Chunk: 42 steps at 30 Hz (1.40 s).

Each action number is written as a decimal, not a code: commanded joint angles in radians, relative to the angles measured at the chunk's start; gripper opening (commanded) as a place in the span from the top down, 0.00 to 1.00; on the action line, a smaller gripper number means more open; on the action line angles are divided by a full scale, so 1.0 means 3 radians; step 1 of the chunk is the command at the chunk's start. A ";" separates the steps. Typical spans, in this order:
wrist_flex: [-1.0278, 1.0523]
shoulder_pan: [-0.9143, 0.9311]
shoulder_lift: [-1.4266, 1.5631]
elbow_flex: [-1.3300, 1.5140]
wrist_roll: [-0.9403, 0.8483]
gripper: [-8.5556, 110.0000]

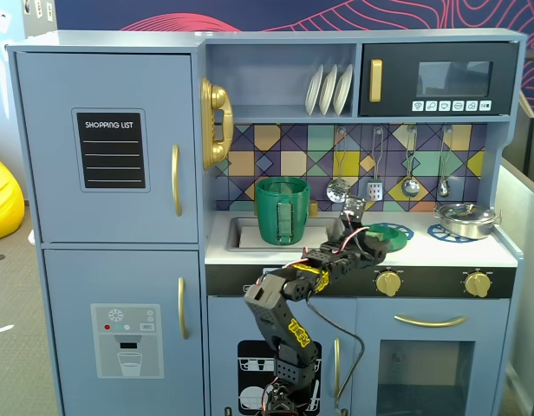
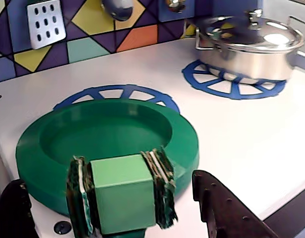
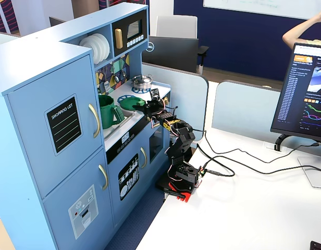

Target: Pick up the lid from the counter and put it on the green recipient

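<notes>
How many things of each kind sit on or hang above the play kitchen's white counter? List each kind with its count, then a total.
Green lid: 1
Green recipient: 1
Silver pot: 1
Blue burner rings: 2
Hanging utensils: 4
Total: 9

silver pot [image 2: 249, 47] on blue burner ring [image 2: 234, 84], hanging utensils [image 1: 390, 178]

Round green lid [image 2: 108, 139] lies seemingly upside down on the counter; tall green recipient [image 1: 282, 210] stands upright.
</notes>
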 commanded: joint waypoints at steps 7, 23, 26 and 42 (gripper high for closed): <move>-0.0118 -0.0082 -0.0194 -0.0368 -0.0020 0.75; 0.0695 -0.0322 0.0061 -0.1600 0.0205 0.93; 0.1156 -0.0537 0.0291 -0.1831 0.0220 0.93; 0.2250 -0.1565 0.0772 -0.2291 -0.0020 0.93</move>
